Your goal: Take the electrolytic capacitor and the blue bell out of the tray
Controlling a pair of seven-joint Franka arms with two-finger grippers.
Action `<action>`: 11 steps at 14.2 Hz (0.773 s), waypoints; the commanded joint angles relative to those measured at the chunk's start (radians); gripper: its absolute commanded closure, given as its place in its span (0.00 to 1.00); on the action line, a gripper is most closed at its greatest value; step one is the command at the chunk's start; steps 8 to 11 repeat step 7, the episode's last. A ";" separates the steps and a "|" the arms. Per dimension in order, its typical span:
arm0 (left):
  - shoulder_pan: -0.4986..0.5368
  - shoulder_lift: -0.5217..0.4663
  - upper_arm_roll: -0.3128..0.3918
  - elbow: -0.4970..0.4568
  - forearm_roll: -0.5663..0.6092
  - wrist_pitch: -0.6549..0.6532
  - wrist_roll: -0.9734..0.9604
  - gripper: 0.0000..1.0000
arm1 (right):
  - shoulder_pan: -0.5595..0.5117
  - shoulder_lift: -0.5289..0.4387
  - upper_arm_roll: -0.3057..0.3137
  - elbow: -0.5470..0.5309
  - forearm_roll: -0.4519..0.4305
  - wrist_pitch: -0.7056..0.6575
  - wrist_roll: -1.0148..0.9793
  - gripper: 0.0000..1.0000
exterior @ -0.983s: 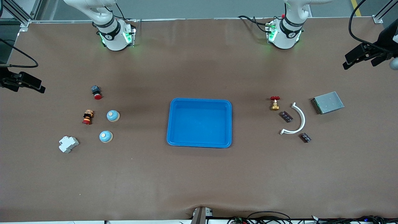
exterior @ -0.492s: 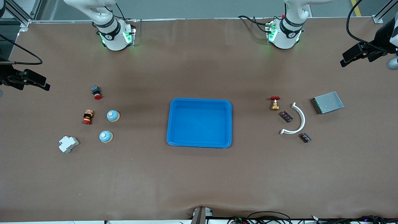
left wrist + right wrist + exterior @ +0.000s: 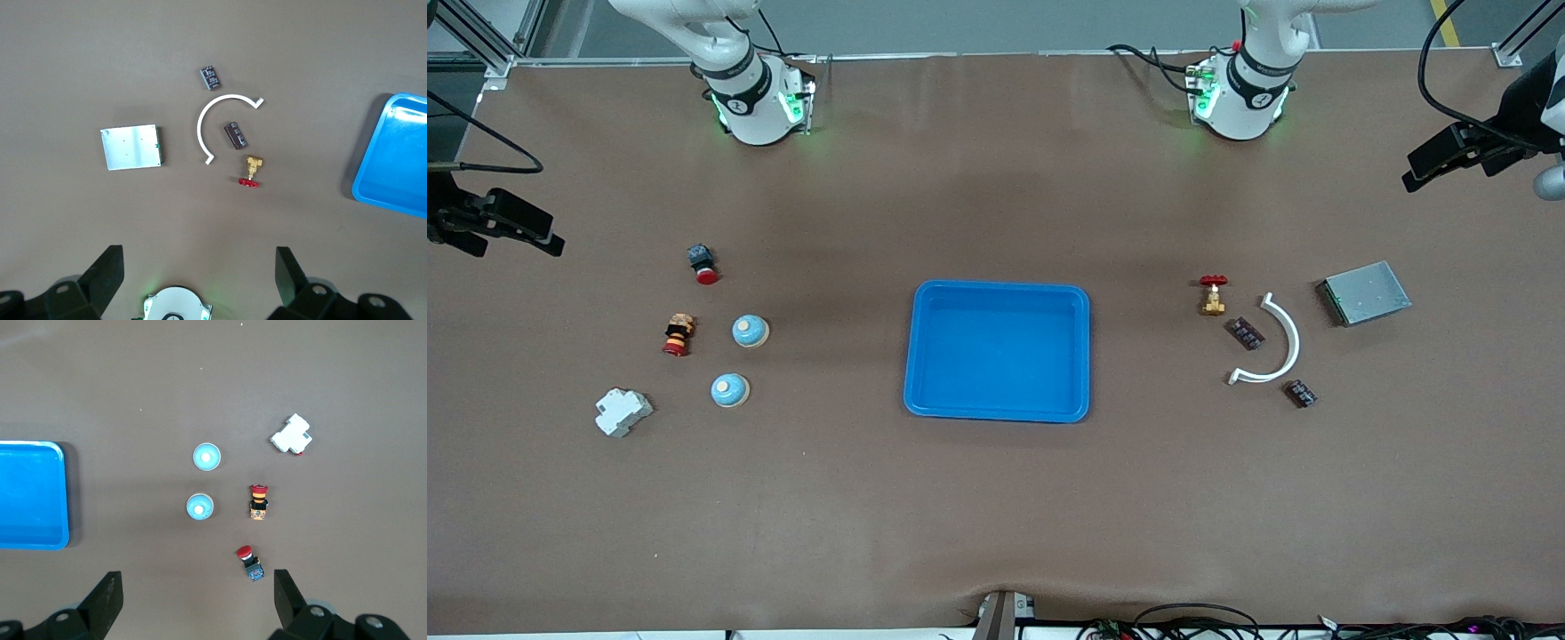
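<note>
1. Two dark rectangular capacitors lie beside a white curved plastic strip.
2. Two round blue bells rest toward the right arm's end of the bench.
3. Left gripper and right gripper hang high, fingers spread, bodies mostly cropped.

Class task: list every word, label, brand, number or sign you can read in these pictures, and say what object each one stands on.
No text can be read anywhere.
Round black marks on the collars of both robot bases: too small to read.
Two dark capacitors: any print is too small to read.
Blue tray, two bells: no text.
</note>
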 commanded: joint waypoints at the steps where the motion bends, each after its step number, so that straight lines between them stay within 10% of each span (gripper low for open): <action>1: -0.003 -0.004 -0.015 0.007 0.023 -0.007 -0.009 0.00 | 0.000 -0.021 -0.001 -0.013 0.008 0.006 -0.014 0.00; 11: -0.005 0.008 -0.021 0.035 0.023 -0.006 -0.010 0.00 | 0.002 -0.038 -0.006 -0.036 -0.009 0.032 -0.012 0.00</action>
